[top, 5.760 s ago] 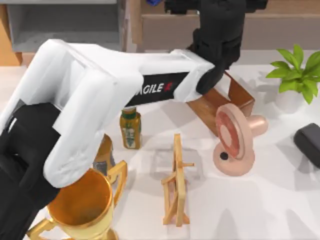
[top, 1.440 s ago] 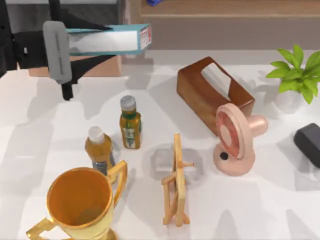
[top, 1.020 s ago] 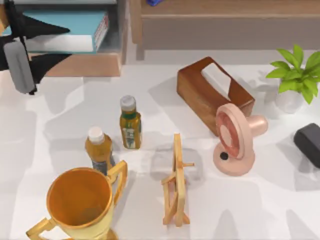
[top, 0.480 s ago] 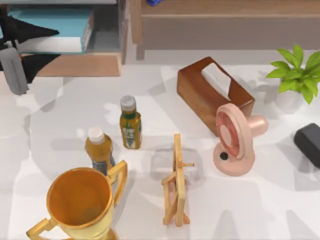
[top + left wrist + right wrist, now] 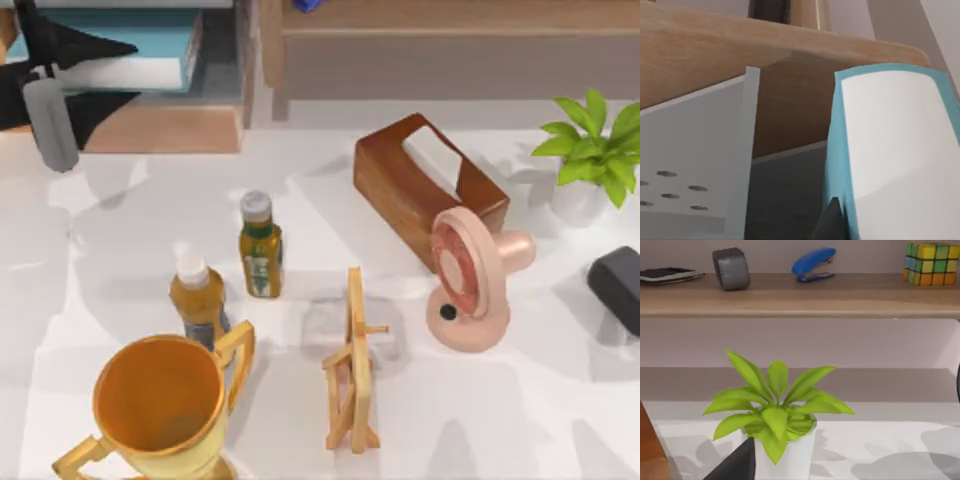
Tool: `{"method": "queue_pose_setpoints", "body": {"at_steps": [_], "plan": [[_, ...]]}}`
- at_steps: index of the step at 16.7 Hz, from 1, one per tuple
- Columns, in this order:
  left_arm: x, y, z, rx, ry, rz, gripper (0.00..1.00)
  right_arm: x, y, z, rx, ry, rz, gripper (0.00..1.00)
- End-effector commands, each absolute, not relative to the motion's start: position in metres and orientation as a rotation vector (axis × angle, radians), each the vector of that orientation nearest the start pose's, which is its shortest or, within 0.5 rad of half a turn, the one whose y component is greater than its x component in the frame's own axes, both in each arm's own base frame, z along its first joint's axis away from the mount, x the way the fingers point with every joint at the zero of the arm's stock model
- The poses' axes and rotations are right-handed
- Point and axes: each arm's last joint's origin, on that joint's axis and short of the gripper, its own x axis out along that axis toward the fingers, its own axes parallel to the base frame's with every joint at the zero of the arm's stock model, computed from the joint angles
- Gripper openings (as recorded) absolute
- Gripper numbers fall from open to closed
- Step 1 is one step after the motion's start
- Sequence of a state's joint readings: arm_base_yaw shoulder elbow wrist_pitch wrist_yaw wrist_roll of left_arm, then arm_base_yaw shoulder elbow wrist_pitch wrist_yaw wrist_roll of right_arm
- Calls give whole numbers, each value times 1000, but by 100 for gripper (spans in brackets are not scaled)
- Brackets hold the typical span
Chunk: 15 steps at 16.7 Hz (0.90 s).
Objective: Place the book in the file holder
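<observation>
Left gripper (image 5: 70,70) clamps the book (image 5: 130,50) inside the file holder (image 5: 225,70), far left; wrist camera shows its white pages (image 5: 900,145).

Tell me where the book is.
Top view, far left corner: the book lies inside the file holder, gripped by the left gripper.

Book (image 5: 120,55) inside file holder (image 5: 170,128), far-left

A smooth, matt white counter (image 5: 560,400) is shown. The book (image 5: 140,45) has a matt teal cover and white paper edges. The file holder (image 5: 165,128) has a wood-grain base. A glossy, seemingly metal gold trophy (image 5: 160,405) and polished brown wooden tissue box (image 5: 400,185) are seen.
</observation>
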<state>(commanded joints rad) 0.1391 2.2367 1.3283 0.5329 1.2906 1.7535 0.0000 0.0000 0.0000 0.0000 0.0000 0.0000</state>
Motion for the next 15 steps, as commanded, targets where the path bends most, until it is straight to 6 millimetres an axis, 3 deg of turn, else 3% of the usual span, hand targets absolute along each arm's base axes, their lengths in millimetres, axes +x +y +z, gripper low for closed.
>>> {"method": "queue_pose_setpoints", "body": {"at_steps": [4,15], "plan": [[459,39,121,1275,-718,-1010,0,106,-1,160,0,0,0,100],[459,39,121,1275,-718,-1010,83,106,-1,160,0,0,0,100]]}}
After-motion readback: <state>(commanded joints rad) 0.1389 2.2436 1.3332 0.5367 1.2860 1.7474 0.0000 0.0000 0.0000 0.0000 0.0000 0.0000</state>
